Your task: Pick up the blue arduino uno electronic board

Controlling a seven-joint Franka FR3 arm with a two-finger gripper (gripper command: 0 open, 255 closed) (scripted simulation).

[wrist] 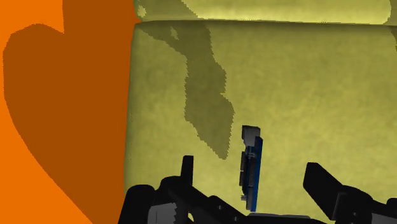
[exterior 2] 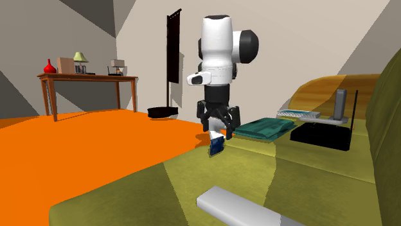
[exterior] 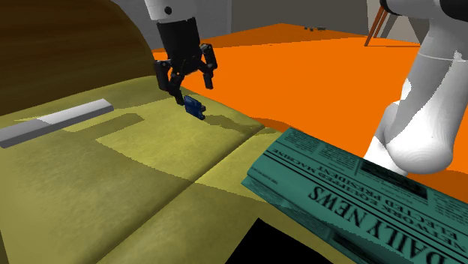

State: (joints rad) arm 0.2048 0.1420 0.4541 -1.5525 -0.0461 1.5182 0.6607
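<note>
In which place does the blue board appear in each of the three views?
Shoulder view: blue board upper centre, just below the hand, over the olive sofa seat.
Second exterior view: blue board at centre, below the hand, near the seat's edge.
Wrist view: blue board edge-on, between the hand's parted fingers.
Shared landmark: the orange floor bordering the seat.

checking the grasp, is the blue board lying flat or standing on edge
On edge: the wrist view shows the blue board as a thin strip between the spread fingers of the gripper, neither touching it.
</note>
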